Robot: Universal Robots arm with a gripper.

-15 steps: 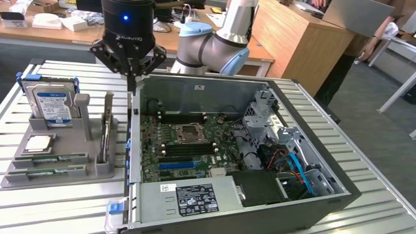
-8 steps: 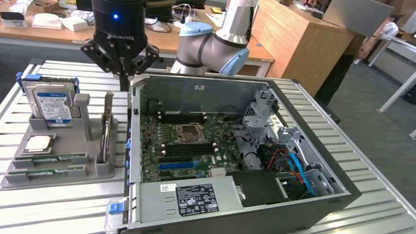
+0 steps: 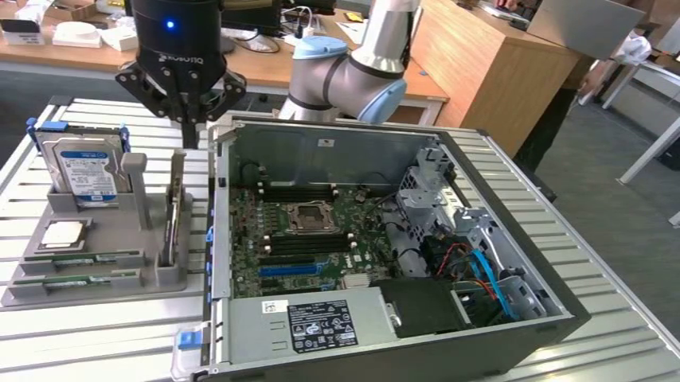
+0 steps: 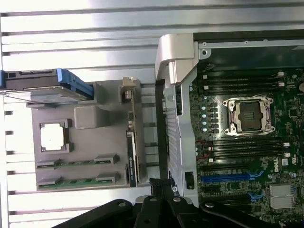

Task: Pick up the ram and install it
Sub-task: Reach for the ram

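Two ram sticks, thin green boards, lie in slots of the grey holder [image 3: 117,239]: one ram stick [image 3: 76,259] [image 4: 76,163] and another [image 3: 72,281] [image 4: 76,181] nearer the table's front. My gripper [image 3: 189,131] [image 4: 160,186] hangs above the holder's far end, between the hard drive and the case wall. Its fingers are shut with nothing in them. It is well apart from both sticks. The open computer case [image 3: 552,310] shows the motherboard [image 3: 279,253] with black memory slots [image 3: 308,191] [image 4: 242,80] beside the processor socket [image 3: 310,215].
A blue-labelled hard drive [image 3: 87,167] stands upright in the holder, with a square silver processor chip [image 3: 64,232] in front. A thin card [image 3: 173,208] stands on edge under the gripper. The case's side wall [image 3: 218,207] rises next to the holder. Desks stand behind.
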